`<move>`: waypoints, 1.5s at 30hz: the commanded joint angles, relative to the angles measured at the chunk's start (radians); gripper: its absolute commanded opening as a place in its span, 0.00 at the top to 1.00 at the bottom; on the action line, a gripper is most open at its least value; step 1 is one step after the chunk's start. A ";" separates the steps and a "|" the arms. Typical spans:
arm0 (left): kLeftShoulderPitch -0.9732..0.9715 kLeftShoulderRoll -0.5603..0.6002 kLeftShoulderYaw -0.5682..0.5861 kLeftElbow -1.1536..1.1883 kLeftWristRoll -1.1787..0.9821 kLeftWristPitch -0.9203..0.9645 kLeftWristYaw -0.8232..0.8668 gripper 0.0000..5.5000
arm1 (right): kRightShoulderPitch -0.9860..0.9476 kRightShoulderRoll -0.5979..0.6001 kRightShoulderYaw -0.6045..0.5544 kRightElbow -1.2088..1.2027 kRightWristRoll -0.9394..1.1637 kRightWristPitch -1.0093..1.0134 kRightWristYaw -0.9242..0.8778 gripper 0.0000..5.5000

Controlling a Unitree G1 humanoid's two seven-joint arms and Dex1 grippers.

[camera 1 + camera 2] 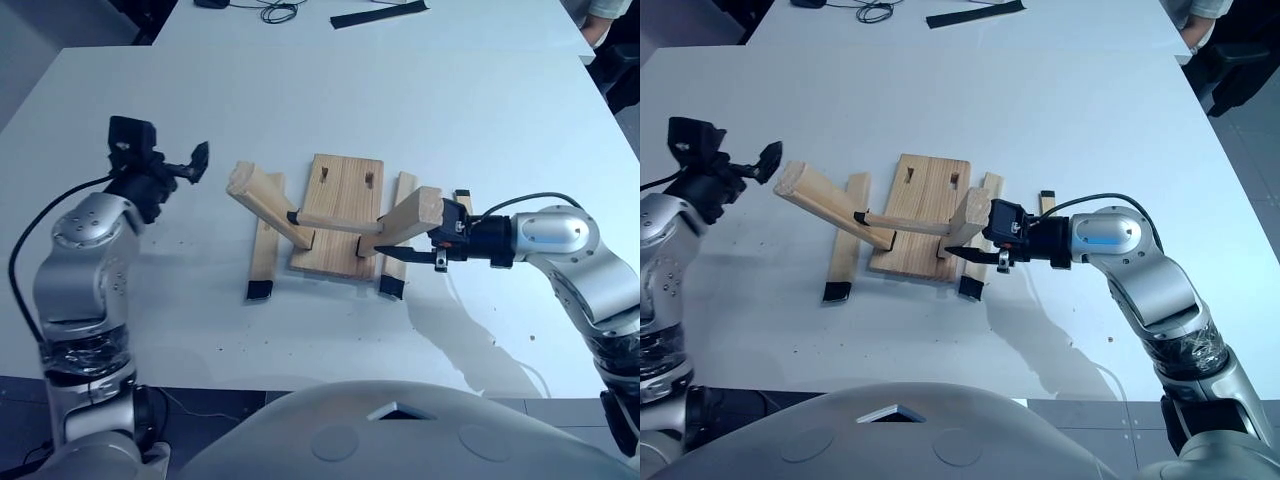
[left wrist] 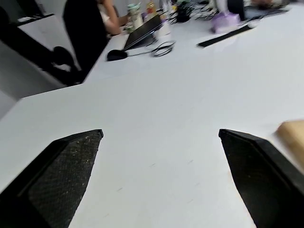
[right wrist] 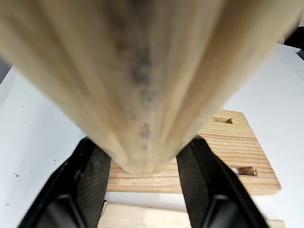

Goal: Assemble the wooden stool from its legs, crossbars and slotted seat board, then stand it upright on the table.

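Leg (image 3: pixel 142 71) clamped in R fingers (image 3: pixel 90 183); L fingers (image 2: pixel 66 175) wide, empty; white table (image 1: pixel 420 100), prob. dust-specked.

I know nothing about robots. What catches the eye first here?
A crossbar is fitted to only one of two legs tilted over the seat board mid-table; the right leg sits in the jaws of the right gripper. The left gripper is raised at the left, jaws open, touching nothing.

Office/lab: white desks (image 1: pixel 450 100) w/ laptop (image 2: pixel 145 31), mouse (image 2: pixel 116 54), cables (image 2: pixel 164 47) at back
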 commanded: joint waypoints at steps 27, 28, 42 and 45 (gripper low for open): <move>-0.059 -0.023 -0.135 -0.162 0.008 0.217 0.044 0.17 | -0.038 0.007 0.031 -0.008 0.001 0.032 0.011 0.64; -0.036 0.012 -0.116 -0.124 0.033 0.180 0.031 0.17 | -0.028 0.005 0.026 -0.015 0.002 0.033 0.005 0.64; -0.028 -0.068 -0.201 -0.495 -0.348 0.346 -0.096 0.17 | 0.010 0.012 0.031 -0.063 0.007 0.060 -0.036 0.64; -0.015 -0.080 -0.207 -0.532 -0.362 0.401 -0.067 0.17 | -0.023 0.012 0.036 -0.042 0.010 0.057 -0.014 0.64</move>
